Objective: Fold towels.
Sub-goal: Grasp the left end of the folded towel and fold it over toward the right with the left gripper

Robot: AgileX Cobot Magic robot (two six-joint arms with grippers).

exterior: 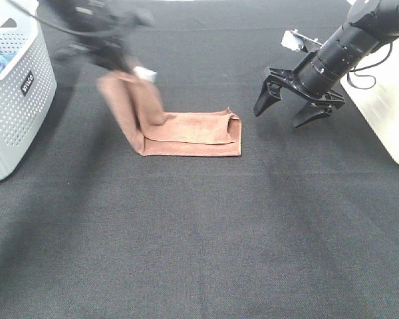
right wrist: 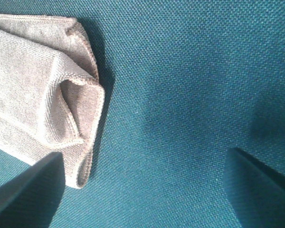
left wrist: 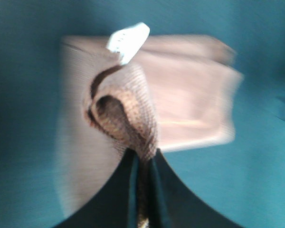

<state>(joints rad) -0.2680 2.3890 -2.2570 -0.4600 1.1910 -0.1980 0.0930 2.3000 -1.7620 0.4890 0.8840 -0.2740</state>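
Note:
A brown towel (exterior: 193,135) lies partly folded on the dark table. Its left end is lifted off the table by my left gripper (exterior: 120,63), which is shut on that end; the arm is blurred. In the left wrist view the fingers (left wrist: 133,190) pinch a bunched fold of the towel (left wrist: 128,109), with a white label (left wrist: 128,40) sticking out. My right gripper (exterior: 284,111) is open and empty, hovering just right of the towel's right end. The right wrist view shows that folded end (right wrist: 47,99) beside one open finger (right wrist: 28,194).
A white perforated basket (exterior: 13,100) stands at the left edge. A white bin (exterior: 386,106) stands at the right edge, behind my right arm. The dark table cloth (exterior: 199,239) stretches toward the front.

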